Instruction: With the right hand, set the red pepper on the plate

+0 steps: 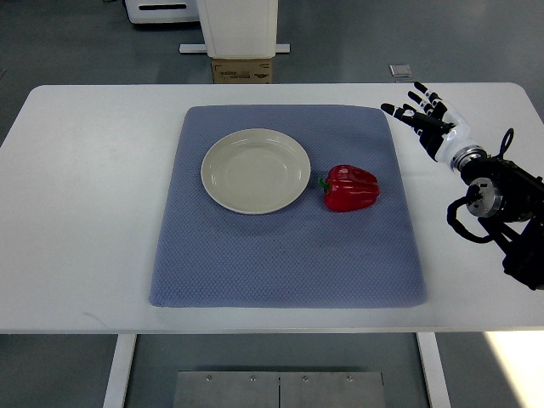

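The red pepper [350, 188] is seen lying on its side on the blue mat [280, 255], just right of the plate [255, 170] and close to its rim without clearly touching it; its green stem [324, 182] is pointed left, toward the plate. The plate is found empty, set toward the far left part of the mat, and the mat itself is spread over the middle of the white table [85, 212]. The right hand [427, 117] is held well apart from the pepper, over the table off the mat's far right corner, with its fingers [420, 87] spread apart and nothing grasped; its arm is brought in from the right edge. The left hand is not seen. The pepper is judged to be light and hollow, fairly stiff but with a smooth, glossy skin that may slip under hard fingertips, and its rounded lobes may let it roll if it is nudged from one side. A hold across the broad body, with the fingers wrapped over the lobes from above, is judged safer than a pinch on the thin stem. The reach has not yet been made, so the task is taken to be at its start, and only a short carry leftward will be needed.
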